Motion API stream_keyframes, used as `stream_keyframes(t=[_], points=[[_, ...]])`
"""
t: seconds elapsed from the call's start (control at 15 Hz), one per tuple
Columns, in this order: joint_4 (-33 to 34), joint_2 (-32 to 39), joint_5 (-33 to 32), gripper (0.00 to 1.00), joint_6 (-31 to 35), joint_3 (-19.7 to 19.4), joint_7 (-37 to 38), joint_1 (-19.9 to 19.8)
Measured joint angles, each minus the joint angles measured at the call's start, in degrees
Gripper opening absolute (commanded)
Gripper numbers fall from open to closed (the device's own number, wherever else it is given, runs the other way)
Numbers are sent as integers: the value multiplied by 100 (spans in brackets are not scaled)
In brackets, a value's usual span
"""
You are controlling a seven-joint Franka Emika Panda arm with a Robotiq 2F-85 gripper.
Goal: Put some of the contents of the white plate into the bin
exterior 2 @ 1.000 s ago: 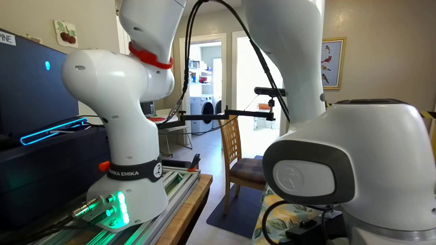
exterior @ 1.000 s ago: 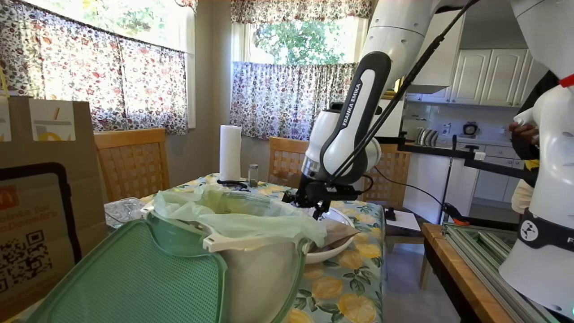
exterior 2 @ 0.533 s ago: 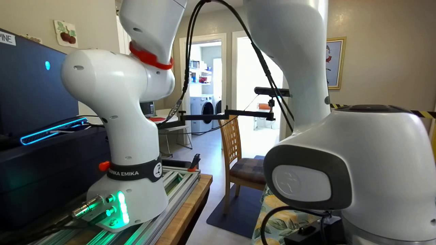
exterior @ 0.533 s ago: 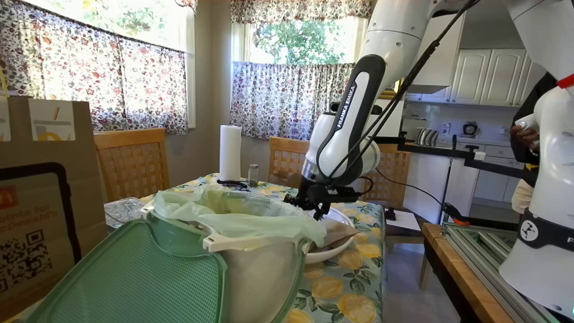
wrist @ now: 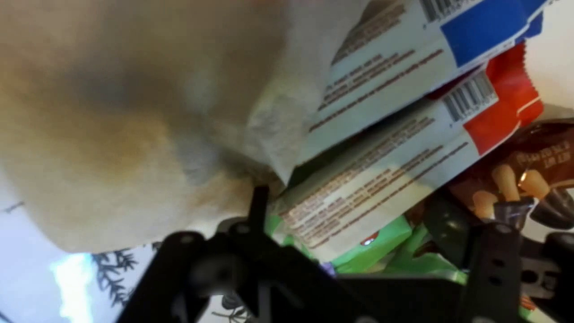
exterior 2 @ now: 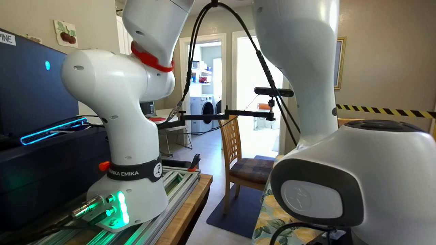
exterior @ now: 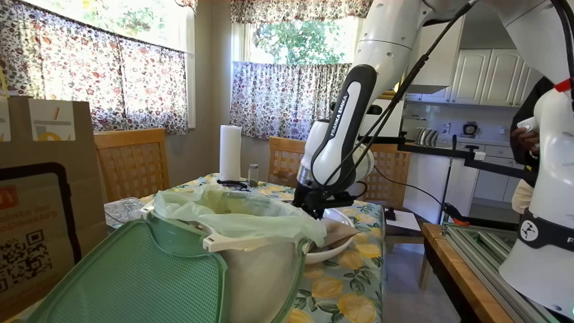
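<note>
Wrist view, right in close: the black two-jawed end effector (wrist: 372, 215) is hanging spread, jaws standing well apart and gripping nothing that shows, while a white printed wrapper with a red end (wrist: 392, 166) is lying partly between them. Just beside that, a white printed wrapper with a blue end (wrist: 399, 67) is showing, and a sheet of stained brown paper (wrist: 125, 125) is crowding in. And the change: the white jointed arm (exterior: 334, 161) is dipping deeper toward the round white plate (exterior: 322, 257), so a pickup is probably coming. Against a moment ago, the arm is riding lower in both exterior views; in an exterior view the plate and its paper are staying put. Farther out, the large off-white plastic-lined bin (exterior: 264, 278) is waiting beside the plate, nothing travelling to it yet. Beyond, a white paper-towel roll (exterior: 230, 152) is standing on the lemon-print-covered surface (exterior: 354, 273).
</note>
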Motion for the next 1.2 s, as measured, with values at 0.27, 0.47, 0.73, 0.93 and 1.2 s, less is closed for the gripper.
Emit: stream_keyframes(t=[0.27, 0.47, 0.73, 0.93, 1.2], points=[[129, 65, 0, 28, 0, 2, -97, 0], [174, 65, 0, 13, -6, 6, -129, 10], [179, -60, 0, 1, -133, 20, -130, 79], [177, -264, 0, 0, -359, -25, -130, 191], [174, -530, 0, 35, -703, -131, -130, 356]])
